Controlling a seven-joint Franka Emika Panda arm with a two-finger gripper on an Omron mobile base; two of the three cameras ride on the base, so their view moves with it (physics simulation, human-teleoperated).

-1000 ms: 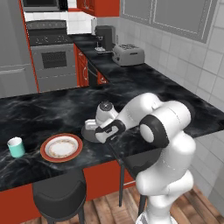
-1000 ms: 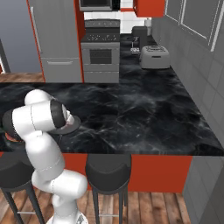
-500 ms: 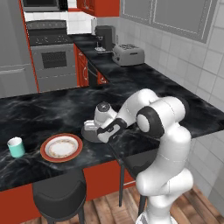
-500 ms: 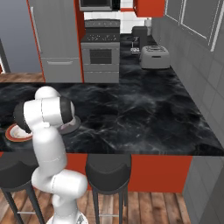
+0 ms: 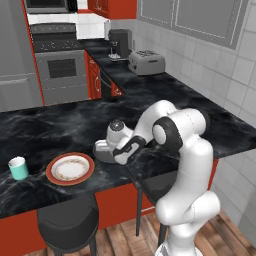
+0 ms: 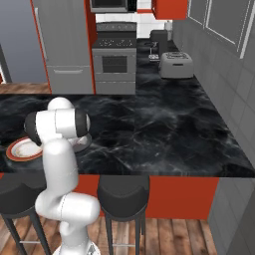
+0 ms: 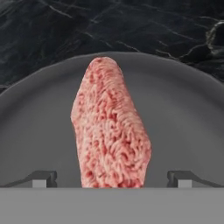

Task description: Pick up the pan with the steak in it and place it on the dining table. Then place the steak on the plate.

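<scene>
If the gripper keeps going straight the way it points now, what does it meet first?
The steak. The gripper points down into the pan, its open jaws on either side of the meat, which lies in the middle of its path. How far off the steak is, the hand view does not settle.

Around me stand pale grey tiled walls, red cabinets, a steel range, a silver toaster, round black stools and a wooden plank floor.

Base views look forward-down from behind arm, sharing dining table (same side); hand view close above pan.
</scene>
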